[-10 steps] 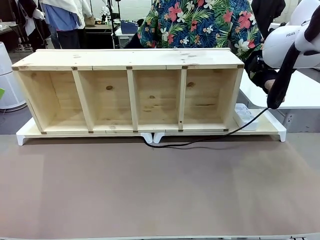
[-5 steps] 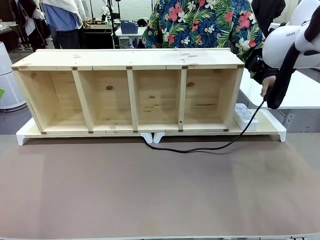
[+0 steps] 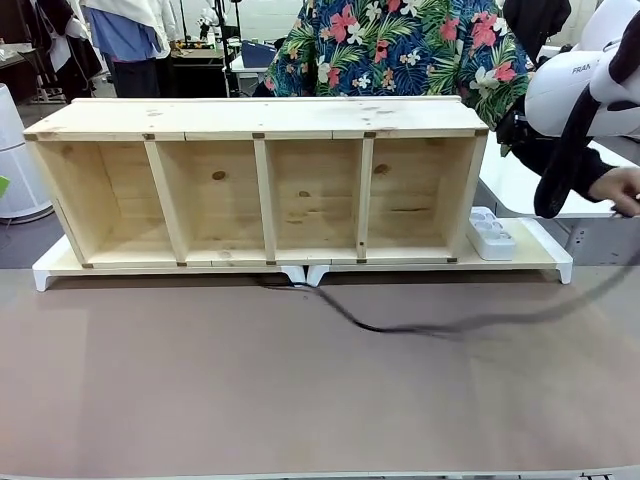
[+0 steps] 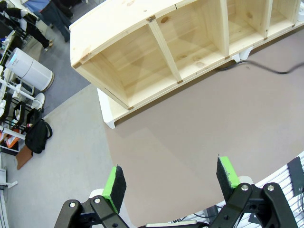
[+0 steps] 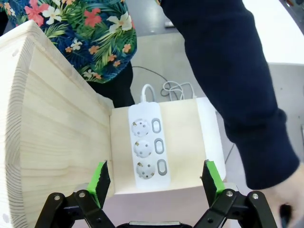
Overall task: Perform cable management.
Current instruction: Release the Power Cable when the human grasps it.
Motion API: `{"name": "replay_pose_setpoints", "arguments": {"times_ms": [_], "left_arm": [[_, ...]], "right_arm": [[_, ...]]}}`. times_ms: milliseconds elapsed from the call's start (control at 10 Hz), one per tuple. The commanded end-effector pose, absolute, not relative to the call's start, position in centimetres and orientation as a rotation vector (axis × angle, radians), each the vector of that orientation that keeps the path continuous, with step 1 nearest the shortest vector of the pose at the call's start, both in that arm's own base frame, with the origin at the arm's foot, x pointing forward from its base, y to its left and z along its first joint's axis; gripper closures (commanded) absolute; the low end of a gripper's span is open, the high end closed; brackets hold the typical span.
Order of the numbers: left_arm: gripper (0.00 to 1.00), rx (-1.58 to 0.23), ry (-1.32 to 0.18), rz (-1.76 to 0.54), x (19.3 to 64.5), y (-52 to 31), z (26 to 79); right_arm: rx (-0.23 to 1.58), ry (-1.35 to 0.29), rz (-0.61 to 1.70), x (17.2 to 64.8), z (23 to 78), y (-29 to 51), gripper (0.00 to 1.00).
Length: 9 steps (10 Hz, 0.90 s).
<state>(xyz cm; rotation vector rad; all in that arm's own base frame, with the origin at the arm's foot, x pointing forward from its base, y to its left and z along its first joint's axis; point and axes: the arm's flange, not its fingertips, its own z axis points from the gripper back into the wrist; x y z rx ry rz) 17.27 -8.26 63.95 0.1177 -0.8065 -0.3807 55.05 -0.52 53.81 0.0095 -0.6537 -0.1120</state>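
Observation:
The black cable [image 3: 400, 327] comes out from under the wooden shelf [image 3: 260, 118] and sweeps, blurred, across the brown mat to the right edge. A person's hand [image 3: 622, 188] at the far right holds its end. In the left wrist view the cable [image 4: 268, 70] shows near the shelf's foot. High over the mat's left corner, my left gripper [image 4: 171, 176] is open and holds nothing. My right gripper [image 5: 156, 178] is open above the white power strip [image 5: 147, 147], beside the person's dark sleeve [image 5: 228, 71].
The shelf has several open compartments and stands on white risers [image 3: 50, 268]. The power strip [image 3: 490, 236] lies on the right riser next to the shelf's end. My right arm [image 3: 580, 90] hangs at the upper right. A person in a floral shirt [image 3: 400, 45] stands behind the shelf.
The person's hand has swung out to the right with the cable's end. The cable has dropped lower across the mat and away from the power strip. My arms have not moved.

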Motion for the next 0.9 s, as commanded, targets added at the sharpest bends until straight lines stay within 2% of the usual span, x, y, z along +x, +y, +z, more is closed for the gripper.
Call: {"name": "replay_pose_setpoints", "arguments": {"times_ms": [0,800], "left_arm": [[0.0,0.115,-0.815,-0.386,17.43,-8.23,63.99],[0.0,0.115,-0.815,-0.386,17.43,-8.23,63.99]], "right_arm": [[0.011,-0.65,-0.117,55.07,53.72,-0.49,0.0],[0.011,-0.65,-0.117,55.07,53.72,-0.49,0.0]]}}
